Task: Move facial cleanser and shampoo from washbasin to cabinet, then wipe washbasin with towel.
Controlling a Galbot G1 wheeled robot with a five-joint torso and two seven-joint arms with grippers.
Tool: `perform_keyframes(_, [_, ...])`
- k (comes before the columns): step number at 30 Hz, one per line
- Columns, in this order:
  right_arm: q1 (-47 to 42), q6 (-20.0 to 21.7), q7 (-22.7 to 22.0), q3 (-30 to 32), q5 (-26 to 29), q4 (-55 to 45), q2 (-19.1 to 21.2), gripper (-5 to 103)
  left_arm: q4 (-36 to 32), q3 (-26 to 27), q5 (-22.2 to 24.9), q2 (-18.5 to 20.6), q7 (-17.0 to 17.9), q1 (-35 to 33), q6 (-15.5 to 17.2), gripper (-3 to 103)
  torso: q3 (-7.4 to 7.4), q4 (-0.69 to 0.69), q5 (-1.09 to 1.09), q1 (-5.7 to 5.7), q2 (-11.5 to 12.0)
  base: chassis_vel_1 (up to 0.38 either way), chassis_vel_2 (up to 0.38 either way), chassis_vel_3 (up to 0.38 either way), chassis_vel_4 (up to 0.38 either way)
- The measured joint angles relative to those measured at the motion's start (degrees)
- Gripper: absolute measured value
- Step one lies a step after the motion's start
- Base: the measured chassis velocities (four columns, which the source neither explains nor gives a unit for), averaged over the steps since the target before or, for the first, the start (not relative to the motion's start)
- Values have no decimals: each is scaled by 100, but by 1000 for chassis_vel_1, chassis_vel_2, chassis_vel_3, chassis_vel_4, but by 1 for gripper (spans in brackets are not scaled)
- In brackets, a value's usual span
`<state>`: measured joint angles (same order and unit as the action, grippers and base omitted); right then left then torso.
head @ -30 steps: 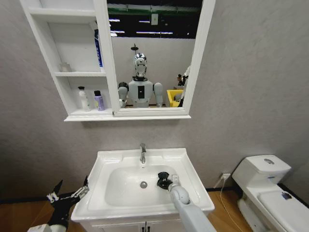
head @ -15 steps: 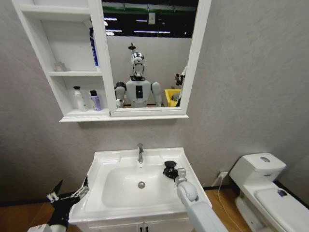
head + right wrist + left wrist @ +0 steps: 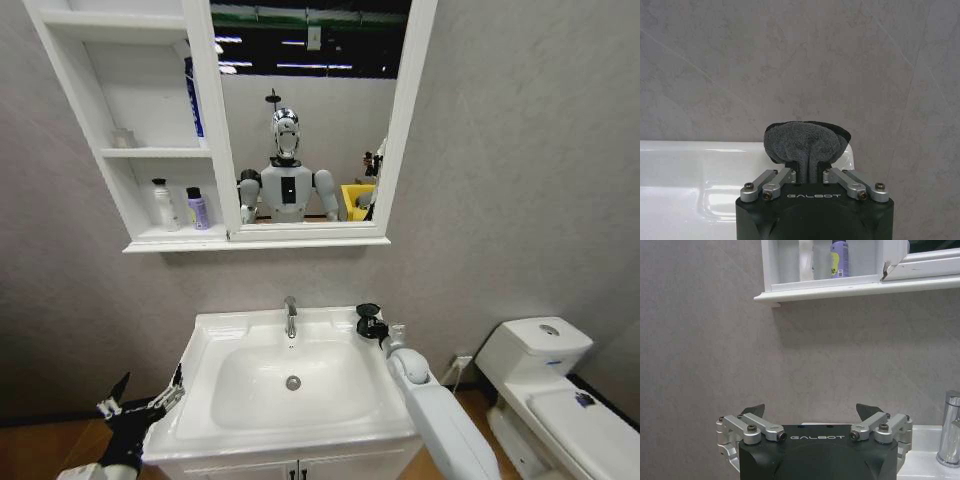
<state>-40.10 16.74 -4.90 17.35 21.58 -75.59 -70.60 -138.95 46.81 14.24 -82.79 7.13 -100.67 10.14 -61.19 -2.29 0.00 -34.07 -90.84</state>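
Clearly the towel [image 3: 806, 142] is soft and light: it bulges in a rounded wad past the tips of the right claw [image 3: 809, 170], whose jaws are pinched nearly closed on a fold of it. Such cloth should give and drag rather than slide, so a grip on the bunched middle, as now, looks sound to me. From the head view, the right claw [image 3: 371, 326] holds the towel [image 3: 367, 313] at the back right corner of the washbasin [image 3: 215, 412], just above the rim, with the tap [image 3: 291, 316] off to its left and the bowl below and nearer the robot. Two bottles [image 3: 196, 208] stand on the lower shelf of the cabinet [image 3: 83, 80], well above. The left claw [image 3: 810, 413] hangs idle and spread wide, holding nothing, beside the basin's left edge.
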Motion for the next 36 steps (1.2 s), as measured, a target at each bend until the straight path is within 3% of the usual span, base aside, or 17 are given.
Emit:
perform_keyframes(7, [-80,-3,27,-34,26,-9,-38,50,0,0,0,0,0,0,0,100,0,1,0,0,0,0,0,0,0])
perform_keyframes(13, [-253,55,-84,16,70,-219,26,67,0,0,0,0,0,0,0,100,1,0,-1,0,0,0,0,0,0])
perform_keyframes(16, [-560,76,-319,126,-78,-552,101,83,0,0,0,0,0,0,0,100,1,1,0,0,-1,0,0,0,0])
perform_keyframes(18, [-683,85,-424,176,-174,-708,119,83,0,0,0,0,0,0,0,100,0,2,1,0,-1,0,0,0,0])
perform_keyframes(19, [-976,88,-576,286,-375,-1108,160,94,0,-1,0,0,-3,0,0,100,0,0,2,0,0,0,0,0,0])
perform_keyframes(23, [-1785,75,-893,612,-716,-2496,211,99,0,-1,0,0,-1,0,-1,100,2,0,-2,0,-1,0,0,0,0])
perform_keyframes(26, [-3062,80,-1175,962,-976,-4131,3,100,0,-1,0,0,0,0,-1,100,2,-1,2,1,-1,0,0,0,0])
perform_keyframes(27, [-3062,80,-1175,962,-976,-4131,3,100,0,-1,0,0,0,0,-1,100,2,-1,2,1,-1,0,0,0,0])
perform_keyframes(30, [-4277,23,-1279,1096,-1479,-5454,-341,100,1,-1,0,0,1,0,-1,100,3,-3,-2,3,-2,0,0,0,0])
perform_keyframes(36, [-5309,-92,-1498,1015,-2250,-6336,-642,100,1,0,0,0,0,0,-1,100,2,-1,-2,2,-2,0,0,0,0])
